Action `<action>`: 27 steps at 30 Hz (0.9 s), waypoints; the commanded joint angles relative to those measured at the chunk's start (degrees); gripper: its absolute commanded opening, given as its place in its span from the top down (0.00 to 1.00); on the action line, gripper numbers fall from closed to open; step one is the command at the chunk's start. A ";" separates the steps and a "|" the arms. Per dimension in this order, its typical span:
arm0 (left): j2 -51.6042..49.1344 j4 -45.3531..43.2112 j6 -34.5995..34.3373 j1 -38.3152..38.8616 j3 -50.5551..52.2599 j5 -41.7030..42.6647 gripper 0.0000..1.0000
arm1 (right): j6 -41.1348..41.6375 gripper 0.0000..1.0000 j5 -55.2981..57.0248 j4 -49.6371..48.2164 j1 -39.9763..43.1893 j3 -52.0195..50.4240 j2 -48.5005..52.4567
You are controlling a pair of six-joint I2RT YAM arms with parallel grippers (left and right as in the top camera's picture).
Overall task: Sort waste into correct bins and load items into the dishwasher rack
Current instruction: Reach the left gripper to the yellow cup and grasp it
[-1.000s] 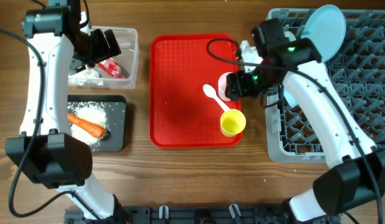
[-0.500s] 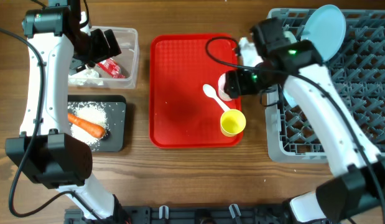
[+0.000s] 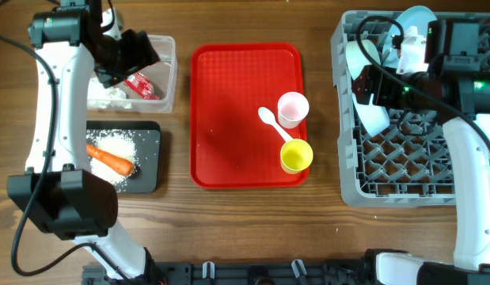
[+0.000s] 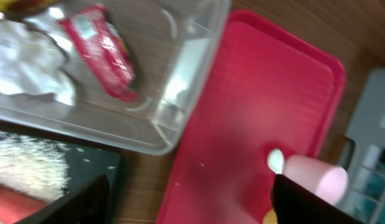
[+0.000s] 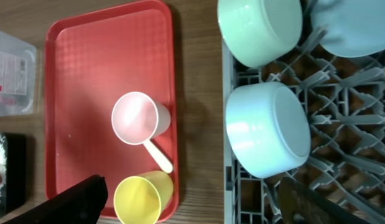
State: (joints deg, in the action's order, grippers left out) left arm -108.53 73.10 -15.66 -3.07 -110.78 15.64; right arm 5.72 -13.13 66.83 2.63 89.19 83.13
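The left gripper (image 4: 191, 186) hangs over the clear tub (image 3: 170, 75) at the far left of the table, its fingers spread wide with nothing between them. In the tub lie a red wrapper (image 4: 102, 50) and some crumpled tissue (image 4: 27, 59) (a sliver of yellow wrapper (image 4: 27, 5) shows at the top edge of the wrist view). Just in front of the tub sits the black tray (image 3: 152, 158), holding a patch of rice (image 3: 118, 145) and a carrot (image 3: 110, 161) lying beside it.

In the middle is the red tray (image 3: 237, 111). Near its right edge the pink cup (image 5: 135, 118) stands upright, the white spoon (image 3: 267, 118) lies just beside it, and the yellow cup (image 5: 139, 199) stands close in front.

On the right, the grey rack (image 3: 387, 170) holds two bowls (image 5: 270, 127) propped among the pegs and a plate (image 3: 419, 20) at the back. The right gripper (image 5: 192, 186) hangs above the rack's left side, fingers wide apart and empty.
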 commanded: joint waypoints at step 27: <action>-16.35 -4.07 -6.05 46.69 5.79 -2.62 0.42 | -2.08 0.09 2.14 0.07 1.53 0.79 -0.63</action>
State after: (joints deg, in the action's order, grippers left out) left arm -123.48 68.29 -21.30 43.31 -105.58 11.84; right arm 4.27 -11.53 66.83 3.97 89.19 83.13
